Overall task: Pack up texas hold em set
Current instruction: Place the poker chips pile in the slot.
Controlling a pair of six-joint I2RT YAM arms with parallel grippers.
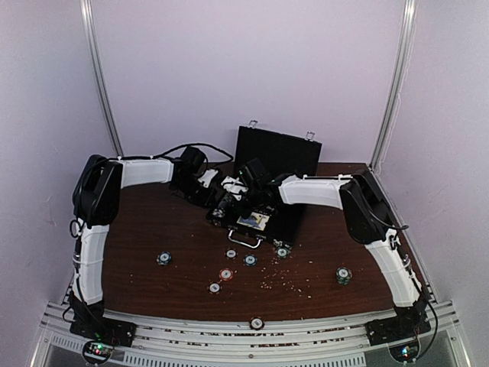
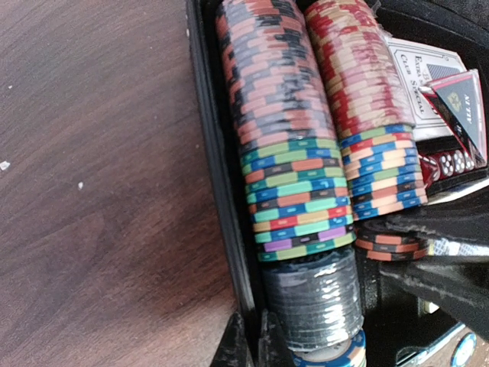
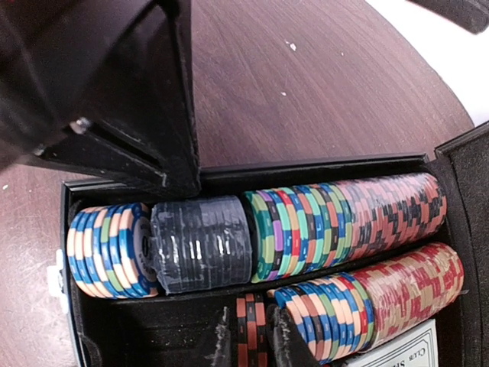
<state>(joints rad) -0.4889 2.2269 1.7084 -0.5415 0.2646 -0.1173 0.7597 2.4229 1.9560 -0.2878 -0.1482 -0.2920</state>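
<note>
The black case [image 1: 290, 218] lies open at the table's middle, its lid [image 1: 276, 151] upright behind. Rows of striped chips [image 2: 294, 153] fill it, with a plastic-wrapped black stack [image 2: 317, 294], card decks [image 2: 428, 76] and red dice [image 2: 451, 163]. My left gripper [image 2: 250, 344] is shut on the case's side wall [image 2: 218, 191], one finger outside and one inside; it shows over the case from above [image 1: 221, 200]. My right gripper [image 3: 250, 340] is opening around a few black-and-orange chips [image 3: 252, 325] at the second row's end, beside the blue-striped chips [image 3: 328, 313].
Several loose chips lie on the brown table in front of the case, among them a teal one [image 1: 164, 258], a red one [image 1: 226, 274], one at the right [image 1: 344, 274] and one at the front edge [image 1: 257, 323]. Small crumbs [image 1: 286, 279] are scattered there. The case handle [image 1: 244, 239] faces me.
</note>
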